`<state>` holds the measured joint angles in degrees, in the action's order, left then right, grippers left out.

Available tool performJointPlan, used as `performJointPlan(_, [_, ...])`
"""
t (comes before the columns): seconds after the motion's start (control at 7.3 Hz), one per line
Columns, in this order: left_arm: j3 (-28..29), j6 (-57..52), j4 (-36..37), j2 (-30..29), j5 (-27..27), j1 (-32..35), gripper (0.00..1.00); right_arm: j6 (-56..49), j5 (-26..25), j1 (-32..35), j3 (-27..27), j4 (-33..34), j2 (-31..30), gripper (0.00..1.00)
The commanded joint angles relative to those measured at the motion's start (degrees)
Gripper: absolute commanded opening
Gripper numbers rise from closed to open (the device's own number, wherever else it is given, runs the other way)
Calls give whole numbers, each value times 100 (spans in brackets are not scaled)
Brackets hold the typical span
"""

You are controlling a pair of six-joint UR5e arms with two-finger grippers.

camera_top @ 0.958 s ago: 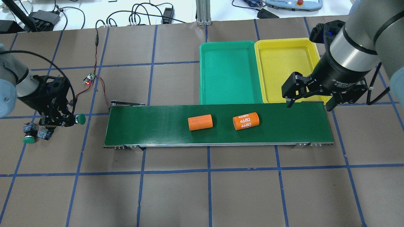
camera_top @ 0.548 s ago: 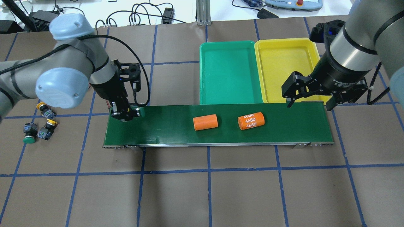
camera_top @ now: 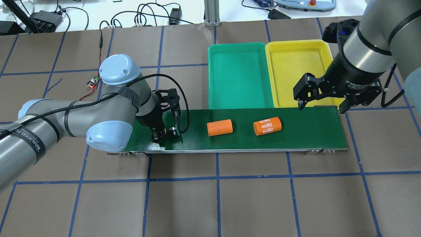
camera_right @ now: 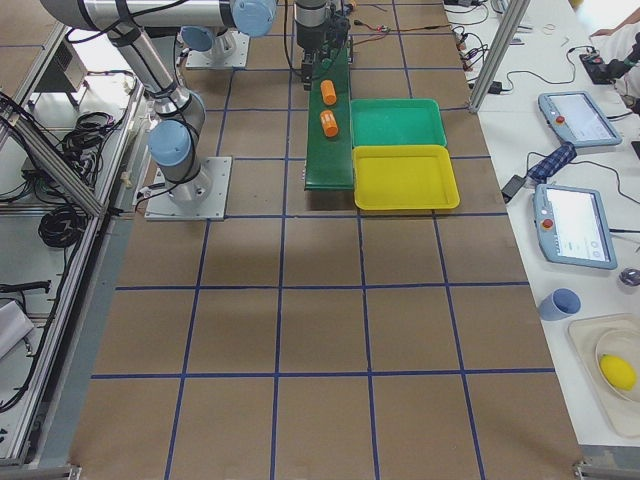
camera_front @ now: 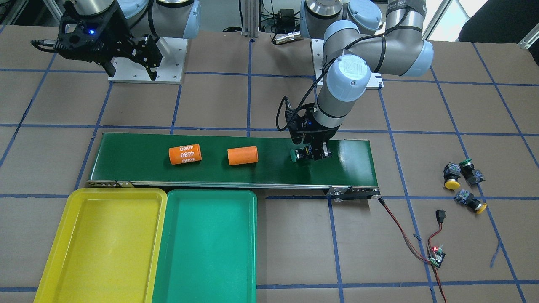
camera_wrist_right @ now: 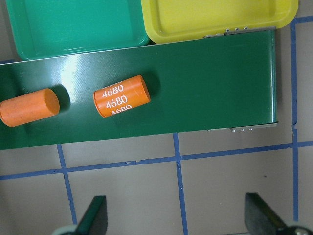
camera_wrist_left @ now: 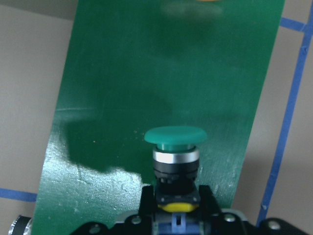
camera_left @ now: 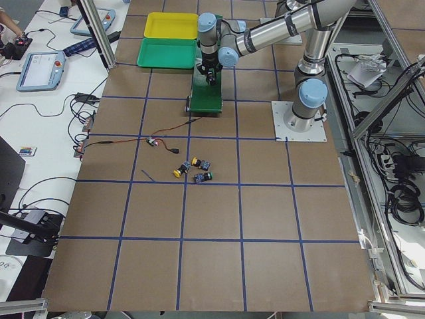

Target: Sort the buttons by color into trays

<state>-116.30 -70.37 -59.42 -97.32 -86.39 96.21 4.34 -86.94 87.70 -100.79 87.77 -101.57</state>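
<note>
green-capped push-button switch (camera_wrist_left: 176, 147) sits pinched by its blocky body in the left gripper (camera_wrist_left: 176, 199), one finger (camera_wrist_left: 146, 197) on each side. it hangs low over the long dark-green conveyor belt (camera_top: 306, 130), near the belt's end on the robot's left. whether it touches the belt surface i cannot tell.

the switch's long axis runs straight out ahead of the fingers, cap leading, and lies along the belt, pointing toward the two orange cylinders (camera_top: 219, 127) and the tray end. the shallow green plastic tray (camera_top: 236, 75) lies beside the belt's far edge, well apart from the switch and past the first cylinder, with the shallow yellow plastic tray (camera_top: 296, 72) touching its side. the right gripper (camera_top: 322, 106) hovers high on the robot's side of the belt with fingers spread wide and nothing between them. it is not the nearer arm to the green tray. the likely choice is either a long carry by the left arm or a release here so the belt can bring the switch toward the right arm.

the left wrist view alone shows the pinch clearly. the overhead view hides the grip under the wrist, and the left arm blocks the table beyond. the front-facing and left views show the three other push-button switches (camera_front: 451, 176) lying close together on the brown table, well off the belt's end: two yellow-capped, one green-capped.
</note>
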Motion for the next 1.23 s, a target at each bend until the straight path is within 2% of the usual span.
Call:
performJointPlan(0.0, [106, -81, -112, 247, -53, -424, 100, 40, 11, 2, -2, 142, 40, 100])
performJointPlan(0.27, [318, -537, -473, 494, -80, -1573, 100, 311, -24, 2, -2, 258, 49, 100])
performJointPlan(0.41, [370, -591, -544, 608, -71, -2318, 100, 905, -7, 2, -2, 258, 49, 100])
performJointPlan(0.82, [397, -917, -430, 338, -63, -4184, 100, 2128, -94, 11, -11, 458, 154, 100])
performJointPlan(1.1, [354, -934, -73, -22, -71, -4452, 100, 2544, -112, 19, -55, 539, 190, 100])
